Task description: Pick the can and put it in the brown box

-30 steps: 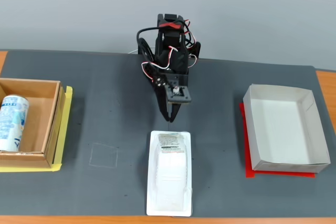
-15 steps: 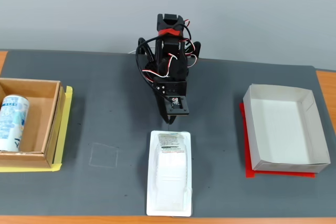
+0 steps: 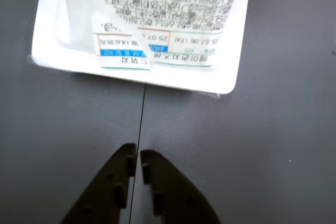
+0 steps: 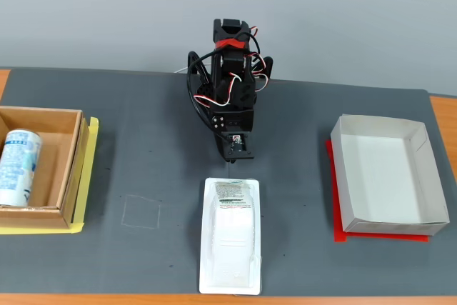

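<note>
Can (image 4: 18,168) lies lengthwise in brown box (image 4: 68,169), top seemingly pointing away.

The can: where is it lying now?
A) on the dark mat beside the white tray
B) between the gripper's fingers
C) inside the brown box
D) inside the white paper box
C: in the fixed view the can lies inside the brown box.

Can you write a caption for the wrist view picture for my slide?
Shut gripper hovering over the dark mat, just short of the white blister tray.
</note>
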